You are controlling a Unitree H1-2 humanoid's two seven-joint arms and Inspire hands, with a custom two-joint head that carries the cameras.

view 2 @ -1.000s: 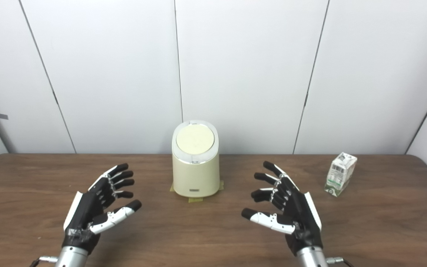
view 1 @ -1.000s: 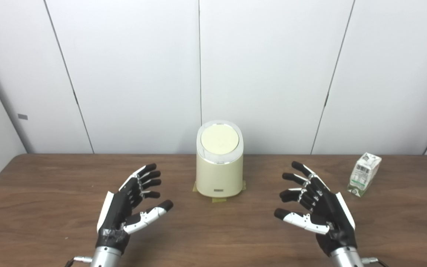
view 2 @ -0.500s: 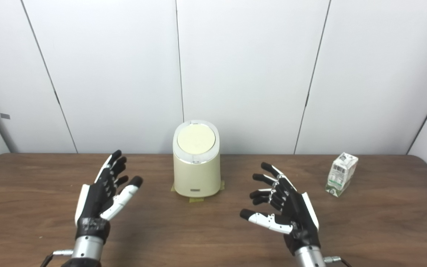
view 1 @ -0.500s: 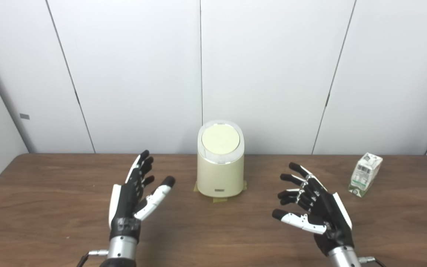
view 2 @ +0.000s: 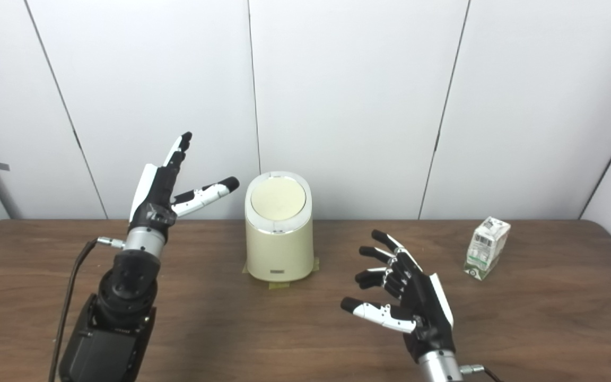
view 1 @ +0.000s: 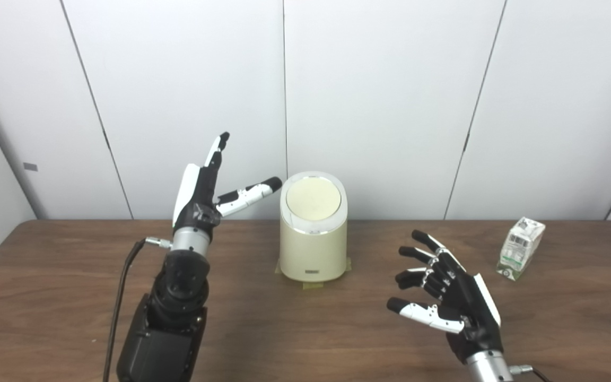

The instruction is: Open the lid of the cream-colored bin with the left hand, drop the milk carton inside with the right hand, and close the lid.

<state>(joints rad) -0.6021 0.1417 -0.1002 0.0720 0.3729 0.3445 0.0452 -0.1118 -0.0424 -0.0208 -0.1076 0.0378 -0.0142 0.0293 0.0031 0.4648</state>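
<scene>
The cream-colored bin (view 1: 313,233) is a small, rounded upright tub with a paler round lid (view 1: 313,199) set in a glossy white rim, and the lid lies shut, tilted toward the near side. It stands at the far middle of the brown wooden table (view 1: 72,297), on bits of yellowish tape (view 1: 313,286) that peek out at its base. A small dark label (view 1: 313,272) sits low on its front; the writing on it is too small to read. The milk carton (view 1: 521,248) stands at the far right of the table, well apart from the bin, leaning a little to the right; it is white with green at the bottom and a dark printed panel on its side, none of it legible. The left hand (view 1: 202,193) is raised just left of the bin, fingers apart and pointing up, thumb reaching toward the lid's rim without touching, holding nothing. The right hand (view 1: 451,294) hovers low over the near right of the table, fingers spread and empty, between bin and carton.
</scene>
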